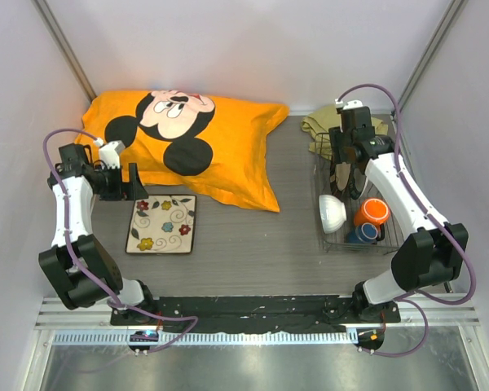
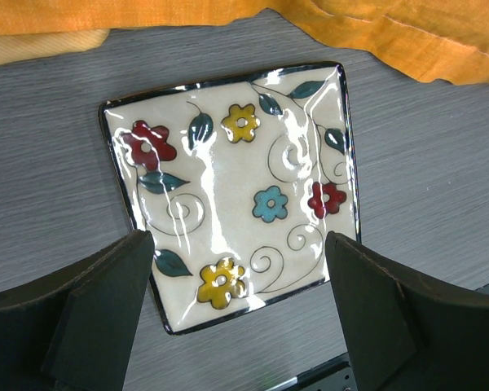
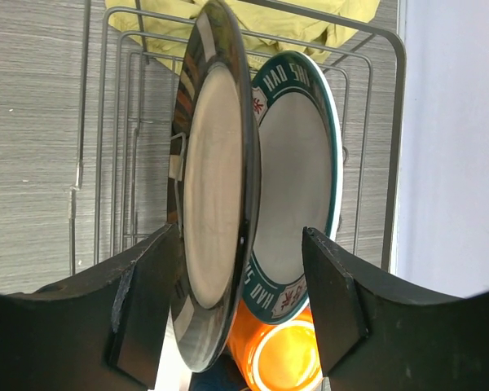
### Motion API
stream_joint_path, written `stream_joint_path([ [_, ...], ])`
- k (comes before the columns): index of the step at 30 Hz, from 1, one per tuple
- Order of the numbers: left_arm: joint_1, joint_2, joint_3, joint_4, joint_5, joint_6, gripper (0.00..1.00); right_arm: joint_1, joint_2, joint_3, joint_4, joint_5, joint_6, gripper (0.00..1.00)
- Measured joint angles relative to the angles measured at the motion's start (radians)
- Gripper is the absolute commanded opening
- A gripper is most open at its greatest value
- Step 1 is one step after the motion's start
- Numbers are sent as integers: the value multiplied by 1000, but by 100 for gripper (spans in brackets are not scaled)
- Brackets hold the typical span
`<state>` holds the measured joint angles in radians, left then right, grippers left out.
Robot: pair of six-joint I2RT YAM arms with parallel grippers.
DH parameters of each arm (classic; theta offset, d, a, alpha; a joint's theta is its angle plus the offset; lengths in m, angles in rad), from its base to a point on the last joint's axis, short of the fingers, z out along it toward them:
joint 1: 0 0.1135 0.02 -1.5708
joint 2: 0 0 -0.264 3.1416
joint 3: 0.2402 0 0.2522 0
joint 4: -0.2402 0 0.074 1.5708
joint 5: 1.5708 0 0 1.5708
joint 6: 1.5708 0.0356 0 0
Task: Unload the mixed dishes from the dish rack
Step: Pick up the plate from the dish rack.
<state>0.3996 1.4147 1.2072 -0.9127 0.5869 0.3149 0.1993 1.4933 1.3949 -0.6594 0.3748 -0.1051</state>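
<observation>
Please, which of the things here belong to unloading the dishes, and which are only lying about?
Belong to the job: dish rack, brown plate, white plate with dark patterned rim, white bowl, orange mug, blue cup, square floral plate (already out of the rack).

Only lying about: orange Mickey Mouse cloth, olive-green cloth behind the rack.

A large orange cloth (image 1: 236, 155) printed with a cartoon mouse's face lies across the far left and middle of the grey wood-grain table (image 1: 253, 244), one corner reaching toward the centre. A crumpled olive-green cloth (image 1: 319, 124) sits at the far right, close to the pale back wall (image 1: 244, 41).
</observation>
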Motion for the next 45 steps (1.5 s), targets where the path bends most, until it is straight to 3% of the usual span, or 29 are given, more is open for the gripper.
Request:
stream_joint_path([
  [18, 0, 10, -13, 5, 0, 0, 91, 8, 96, -4, 33, -1, -7, 61],
  [32, 0, 11, -22, 5, -1, 3, 91, -46, 107, 4, 39, -51, 11, 46],
  [43, 0, 13, -24, 5, -1, 4, 91, -69, 117, 23, 46, -76, 19, 20],
  [45, 0, 13, -24, 5, -1, 5, 91, -72, 119, 27, 45, -69, 34, 10],
])
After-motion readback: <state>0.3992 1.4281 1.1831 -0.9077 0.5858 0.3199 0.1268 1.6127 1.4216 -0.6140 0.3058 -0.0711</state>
